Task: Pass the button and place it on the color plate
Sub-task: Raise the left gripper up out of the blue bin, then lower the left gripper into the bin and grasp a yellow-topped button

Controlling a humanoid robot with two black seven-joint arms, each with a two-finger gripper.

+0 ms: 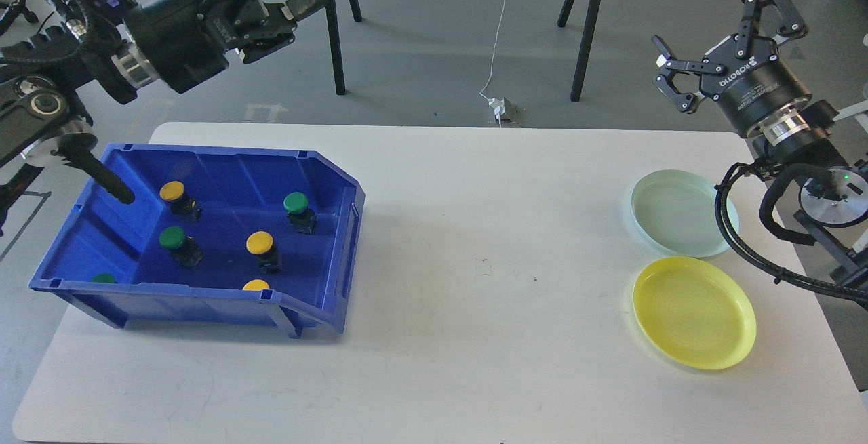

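A blue bin [342, 227] stands on the left of the white table and holds several buttons with black bases. Yellow-capped ones sit at the back left [172, 191], in the middle [259, 243] and by the front wall [255, 286]. Green-capped ones sit at the back right [296, 202], at the left [172, 237] and in the front left corner [103, 278]. A pale green plate [678, 212] and a yellow plate [693, 312] lie at the right, both empty. My left gripper [288, 17] is open and empty, high above and behind the bin. My right gripper [705, 20] is open and empty, raised behind the green plate.
The white table [488, 281] spans the view between bin and plates. Black tripod legs [583, 30] and a white cable [498, 30] are on the floor behind the table. My right arm's cables [753, 254] hang beside the plates.
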